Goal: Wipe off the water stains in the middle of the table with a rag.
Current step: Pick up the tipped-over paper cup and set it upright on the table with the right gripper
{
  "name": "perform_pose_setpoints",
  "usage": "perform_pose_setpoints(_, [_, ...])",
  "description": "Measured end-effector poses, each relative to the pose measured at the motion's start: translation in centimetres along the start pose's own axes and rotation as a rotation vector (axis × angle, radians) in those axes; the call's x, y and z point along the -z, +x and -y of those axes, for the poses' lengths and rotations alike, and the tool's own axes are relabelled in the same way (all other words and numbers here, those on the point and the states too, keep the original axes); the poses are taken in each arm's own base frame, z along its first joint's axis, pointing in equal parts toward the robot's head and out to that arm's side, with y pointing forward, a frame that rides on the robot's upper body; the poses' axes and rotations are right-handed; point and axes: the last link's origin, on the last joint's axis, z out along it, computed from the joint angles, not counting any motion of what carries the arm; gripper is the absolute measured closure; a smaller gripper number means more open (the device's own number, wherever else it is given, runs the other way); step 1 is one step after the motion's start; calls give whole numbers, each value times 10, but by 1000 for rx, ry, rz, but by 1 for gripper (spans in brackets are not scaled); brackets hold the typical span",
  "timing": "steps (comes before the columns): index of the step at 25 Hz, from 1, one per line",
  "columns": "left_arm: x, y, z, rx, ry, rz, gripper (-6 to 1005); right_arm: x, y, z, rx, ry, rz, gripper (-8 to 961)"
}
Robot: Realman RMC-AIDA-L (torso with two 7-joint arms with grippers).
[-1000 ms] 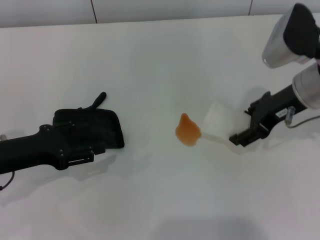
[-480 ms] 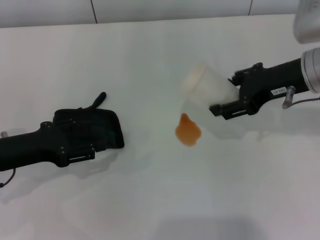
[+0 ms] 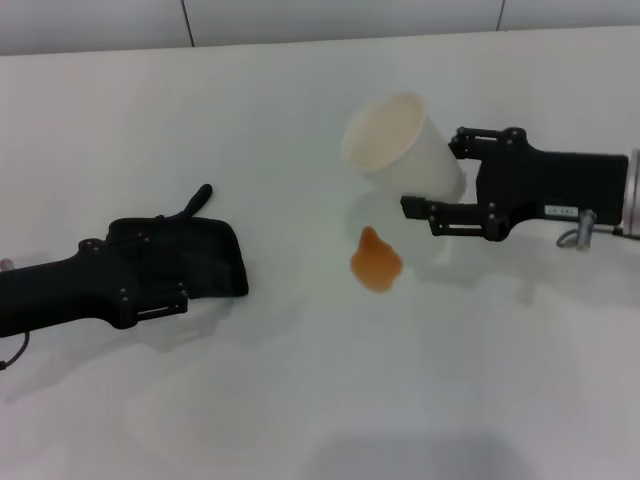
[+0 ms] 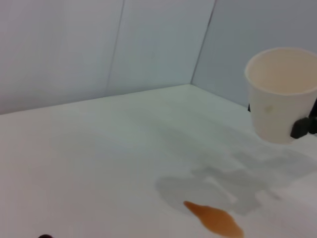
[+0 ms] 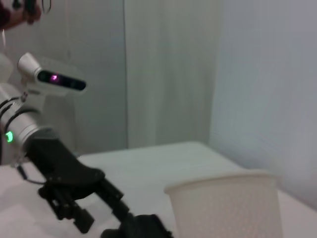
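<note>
The water stain (image 3: 375,262) is a small orange puddle near the middle of the white table (image 3: 300,400); it also shows in the left wrist view (image 4: 215,218). The black rag (image 3: 205,250) lies at the left with its tail pointing back. My left gripper (image 3: 160,290) rests low over the rag's near side. My right gripper (image 3: 435,172) is shut on a translucent white cup (image 3: 400,150) and holds it in the air, tilted with its mouth up, just behind the puddle. The cup also shows in the left wrist view (image 4: 280,94) and the right wrist view (image 5: 228,206).
A grey wall runs along the table's far edge (image 3: 300,40). The right wrist view shows my body and left arm (image 5: 69,183) beyond the cup.
My right gripper has lifted the cup from lying tipped beside the puddle, turned its mouth upward and carried it back and to the left. The left arm and rag have hardly moved.
</note>
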Motion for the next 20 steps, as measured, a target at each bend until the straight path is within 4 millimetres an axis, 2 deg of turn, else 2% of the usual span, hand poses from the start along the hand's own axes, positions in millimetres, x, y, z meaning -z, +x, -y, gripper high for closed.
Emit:
perform_pose_setpoints(3, [0, 0, 1, 0, 4, 2, 244, 1, 16, 2, -1, 47, 26, 237])
perform_pose_setpoints(8, [-3, 4, 2, -9, 0, -1, 245, 2, 35, 10, 1, 128, -34, 236])
perform_pose_setpoints(20, [-4, 6, 2, -11, 3, -5, 244, 8, 67, 13, -16, 218, -118, 236])
